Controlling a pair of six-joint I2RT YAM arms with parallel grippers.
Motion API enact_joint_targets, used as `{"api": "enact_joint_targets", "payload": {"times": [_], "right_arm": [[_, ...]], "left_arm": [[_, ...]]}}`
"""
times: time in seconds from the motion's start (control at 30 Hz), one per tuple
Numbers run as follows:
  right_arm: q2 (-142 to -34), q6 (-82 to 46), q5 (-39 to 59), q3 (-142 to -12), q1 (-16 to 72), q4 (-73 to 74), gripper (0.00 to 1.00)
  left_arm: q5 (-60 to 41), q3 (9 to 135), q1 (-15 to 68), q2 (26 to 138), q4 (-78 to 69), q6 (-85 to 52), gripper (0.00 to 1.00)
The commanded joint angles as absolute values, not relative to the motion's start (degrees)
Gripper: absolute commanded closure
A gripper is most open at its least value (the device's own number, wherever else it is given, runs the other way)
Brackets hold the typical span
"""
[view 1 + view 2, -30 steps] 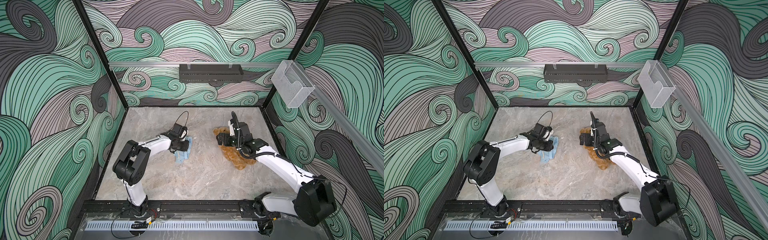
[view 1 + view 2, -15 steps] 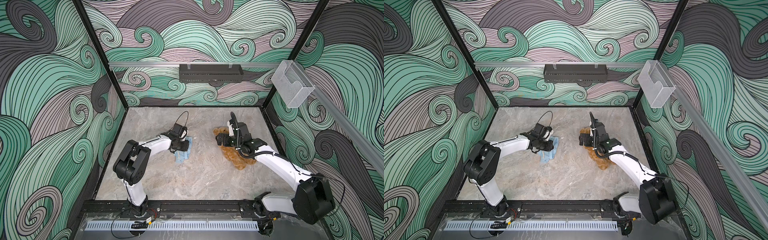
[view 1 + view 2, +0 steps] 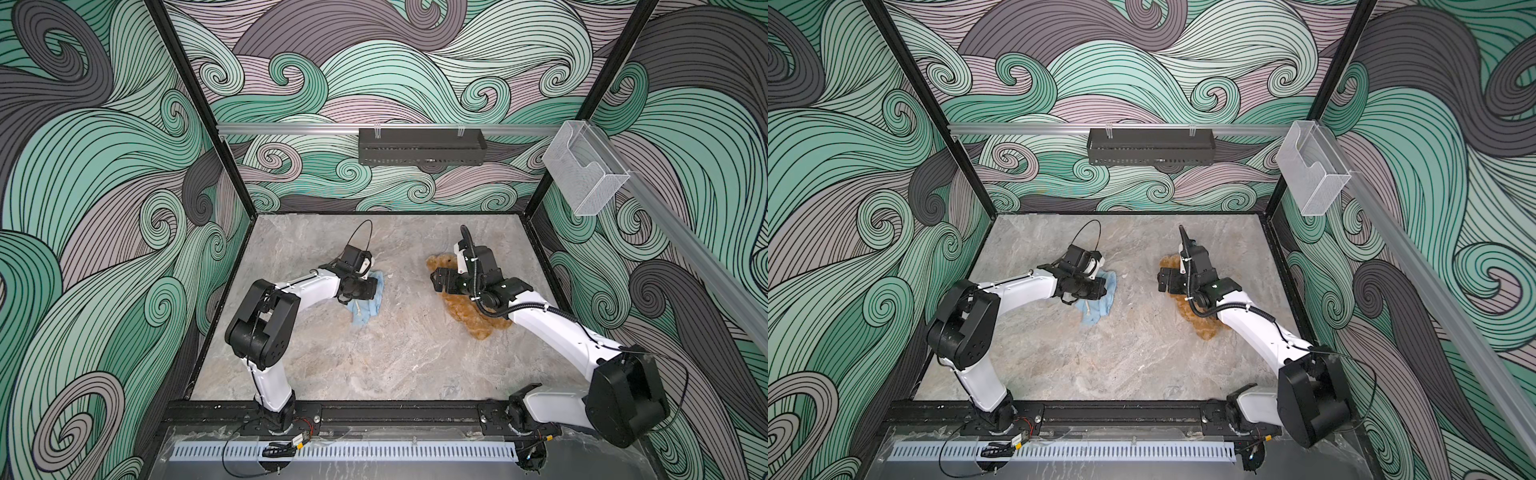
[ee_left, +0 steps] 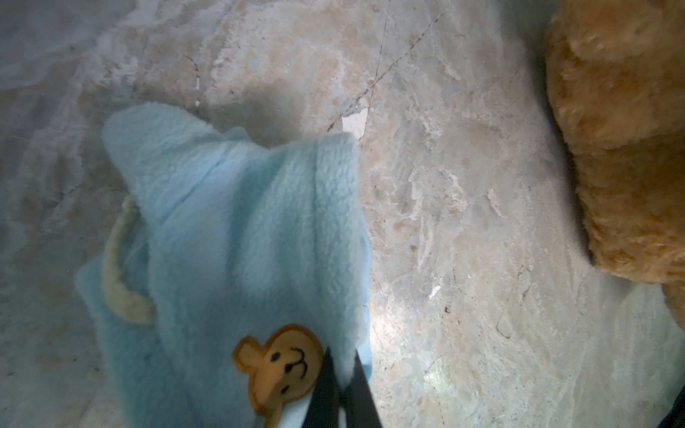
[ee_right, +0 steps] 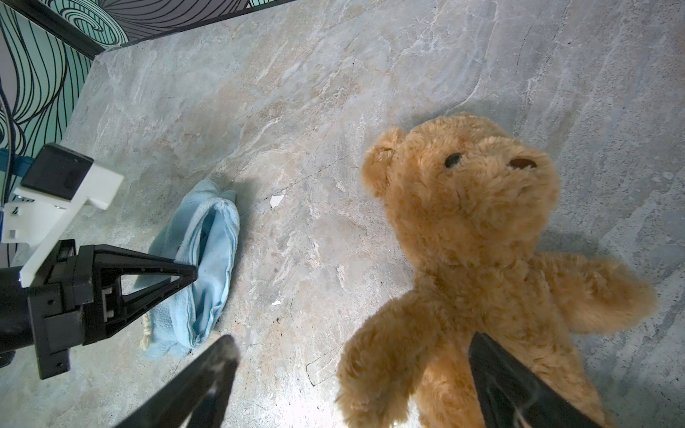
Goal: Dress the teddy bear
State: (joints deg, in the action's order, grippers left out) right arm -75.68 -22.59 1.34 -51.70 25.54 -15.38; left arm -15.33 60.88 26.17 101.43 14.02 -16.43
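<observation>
Item: shaggy golden-brown plush teddy bear (image 5: 470, 229), undressed, lying face-up on my grey marbled tabletop (image 5: 296, 92).
Small light-blue fleece hooded garment (image 4: 241, 237): lies apart from the bear, its edge pinched in my left gripper (image 4: 343, 370).
Right gripper (image 5: 352, 342): spread wide over the bear, gripping nothing.
Progress: I judge dressing barely begun.

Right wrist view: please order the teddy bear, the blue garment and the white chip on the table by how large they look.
1. teddy bear: largest, though it also seems closest to the camera.
2. blue garment.
3. white chip: by far the smallest.
</observation>
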Motion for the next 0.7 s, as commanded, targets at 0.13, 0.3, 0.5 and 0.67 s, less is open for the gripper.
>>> {"api": "enact_joint_targets", "payload": {"times": [0.13, 0.3, 0.5, 0.67], "right_arm": [[-76.2, -16.7, 1.3, -50.7, 32.0, -11.4, 0.04], [-83.5, -19.1, 8.4, -51.2, 38.1, -3.0, 0.12], [-95.1, -25.0, 14.2, -54.4, 40.5, 5.6, 0.27], [-103.0, -27.7, 18.5, -57.4, 40.9, 9.0, 0.39]], "left_arm": [[-28.2, 57.4, 22.0, 96.6, 9.1, -16.3, 0.97], [-36.4, 56.1, 21.0, 95.8, 8.0, -14.1, 0.97], [-39.9, 54.9, 20.9, 95.4, 6.6, -13.7, 0.96], [-40.3, 54.3, 21.0, 95.4, 6.3, -14.1, 0.95]]}}
